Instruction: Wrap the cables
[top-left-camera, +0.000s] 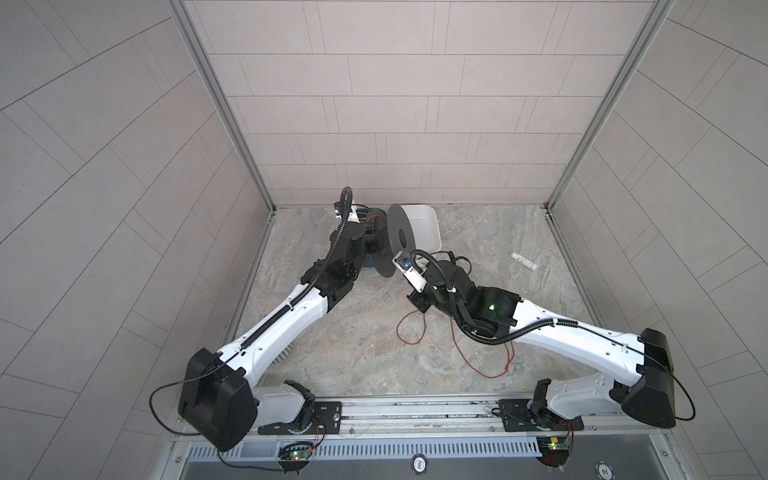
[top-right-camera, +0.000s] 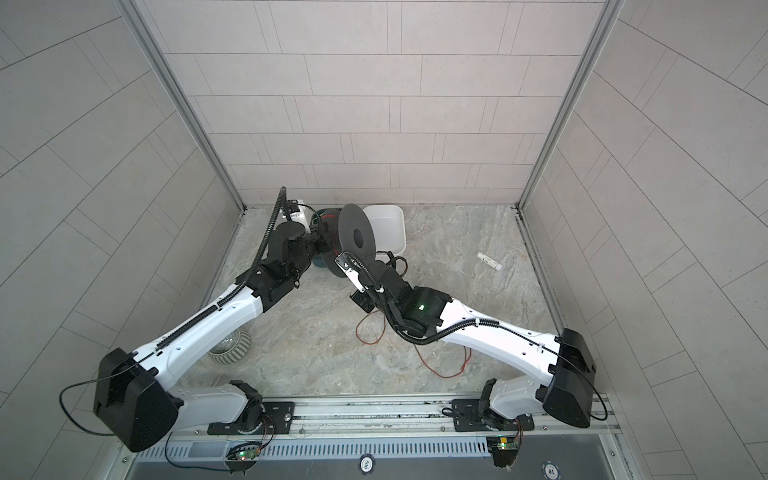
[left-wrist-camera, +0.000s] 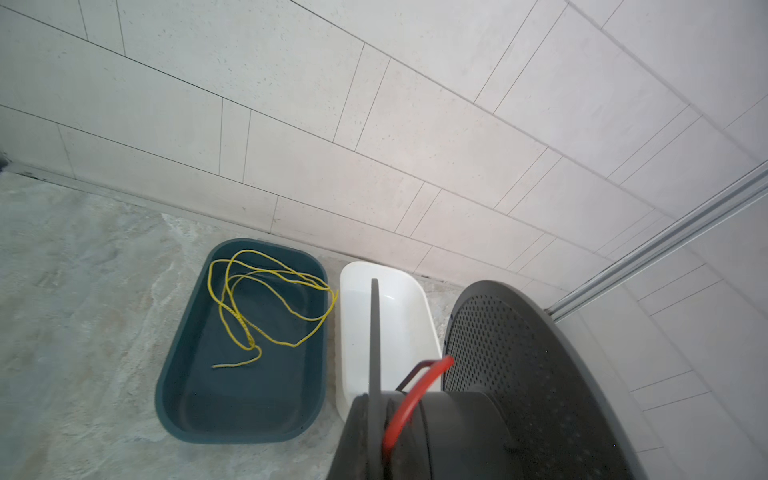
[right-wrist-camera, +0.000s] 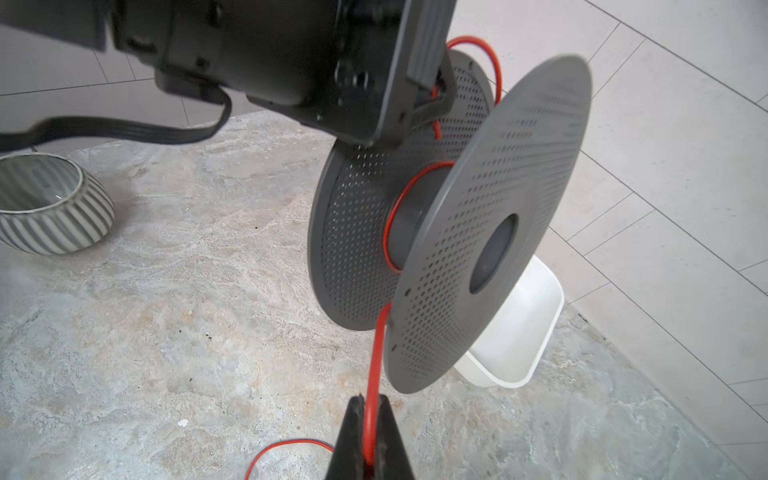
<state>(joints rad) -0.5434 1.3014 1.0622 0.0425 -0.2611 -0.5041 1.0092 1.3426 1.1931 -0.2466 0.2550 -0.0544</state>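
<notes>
A grey perforated spool (right-wrist-camera: 490, 216) hangs upright above the table, seen in both top views (top-left-camera: 401, 237) (top-right-camera: 357, 237). My left gripper (right-wrist-camera: 432, 95) is shut on the rim of its far flange, with the end of the red-orange cable pinned there (left-wrist-camera: 415, 395). The cable (right-wrist-camera: 388, 232) makes a turn round the hub and drops out between the flanges. Just below the spool, my right gripper (right-wrist-camera: 369, 405) is shut on this strand. The slack lies in loose loops on the table (top-left-camera: 486, 365) (top-right-camera: 370, 328) under the right arm.
A dark teal tray (left-wrist-camera: 245, 407) holding a thin yellow wire (left-wrist-camera: 266, 299) and a white tray (left-wrist-camera: 399, 316) stand against the back wall behind the spool. A striped bowl (top-right-camera: 230, 347) sits under the left arm. A small white tube (top-left-camera: 523, 261) lies at the right.
</notes>
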